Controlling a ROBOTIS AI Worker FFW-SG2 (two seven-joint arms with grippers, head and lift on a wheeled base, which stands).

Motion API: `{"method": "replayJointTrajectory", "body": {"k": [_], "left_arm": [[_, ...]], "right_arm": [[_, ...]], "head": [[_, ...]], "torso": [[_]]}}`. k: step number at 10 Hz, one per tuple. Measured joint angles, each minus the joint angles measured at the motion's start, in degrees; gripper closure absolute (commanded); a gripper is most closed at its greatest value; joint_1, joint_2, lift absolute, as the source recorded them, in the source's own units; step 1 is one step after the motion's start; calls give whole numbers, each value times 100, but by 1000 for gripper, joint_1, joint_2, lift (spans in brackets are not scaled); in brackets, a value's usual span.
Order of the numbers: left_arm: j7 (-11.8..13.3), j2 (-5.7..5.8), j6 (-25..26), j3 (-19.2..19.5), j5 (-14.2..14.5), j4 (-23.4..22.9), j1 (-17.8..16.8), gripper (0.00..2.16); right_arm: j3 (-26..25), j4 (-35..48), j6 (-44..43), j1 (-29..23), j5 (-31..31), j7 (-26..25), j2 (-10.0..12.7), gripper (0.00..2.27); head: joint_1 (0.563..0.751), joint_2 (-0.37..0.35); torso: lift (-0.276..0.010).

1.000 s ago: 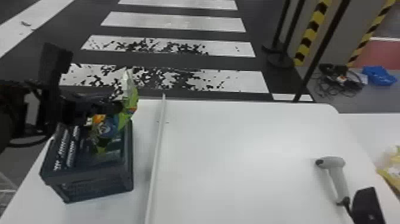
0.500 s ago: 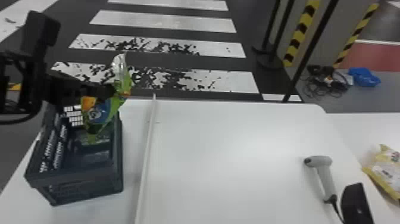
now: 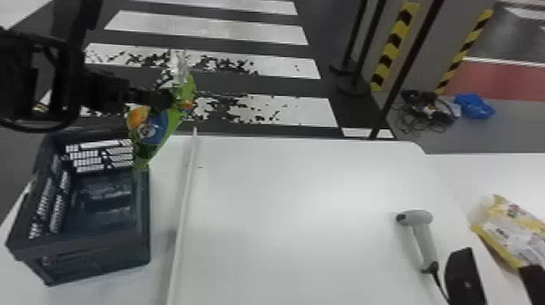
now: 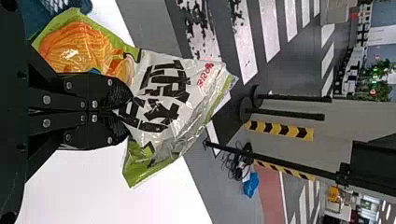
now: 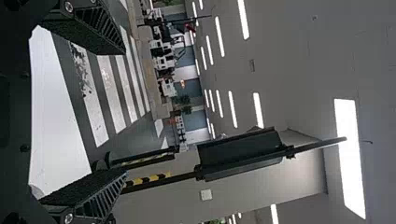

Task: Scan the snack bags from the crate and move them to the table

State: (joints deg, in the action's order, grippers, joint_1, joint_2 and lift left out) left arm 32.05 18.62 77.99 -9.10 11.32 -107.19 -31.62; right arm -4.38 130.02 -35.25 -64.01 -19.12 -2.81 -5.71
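In the head view my left gripper [image 3: 164,100] is shut on a green snack bag [image 3: 156,125], held above the back right corner of the dark crate [image 3: 97,255]. The left wrist view has the left gripper [image 4: 122,111] pinching the bag [image 4: 159,93], its white printed side and orange picture showing. A grey hand scanner [image 3: 421,235] lies on the white table [image 3: 308,211] at the right. Beyond it rests a yellow snack bag [image 3: 509,235]. In the right wrist view my right gripper [image 5: 125,112] is open, its two fingers wide apart with nothing between them.
A long white strip [image 3: 184,211] runs front to back on the table, right of the crate. A black finger of my right gripper shows beside the scanner's cable. Posts [image 3: 361,52] and a cable heap [image 3: 425,109] are on the floor behind.
My left gripper has lifted the green bag from within the crate to above its back edge and moved it right relative to the crate. The head view has shifted slightly.
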Motion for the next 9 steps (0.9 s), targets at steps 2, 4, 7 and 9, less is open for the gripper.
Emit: {"method": "replayJointTrajectory", "body": {"k": [2,4,7,9], "left_arm": [[15,-412,-66,-327,-191,536,-488,1865],[-1,-781,-344,-673,-403,979,-721,1865],[-155,-1139,-1203,-996,-547,1590,-627,1865],[-289,-1417,-1863,-1231,-542,2048,-525,1865]], "right_arm": [[-93,-118,-140,-17,-114,0,8,83],[-199,-244,-337,-32,-242,0,8,83],[-283,-342,-380,5,-326,1,-13,83],[-285,-384,-352,55,-333,0,-40,83]], "head": [[695,-238],[695,-305],[695,-350],[695,-350]], "torso": [[-95],[-95],[-95],[-95]]}}
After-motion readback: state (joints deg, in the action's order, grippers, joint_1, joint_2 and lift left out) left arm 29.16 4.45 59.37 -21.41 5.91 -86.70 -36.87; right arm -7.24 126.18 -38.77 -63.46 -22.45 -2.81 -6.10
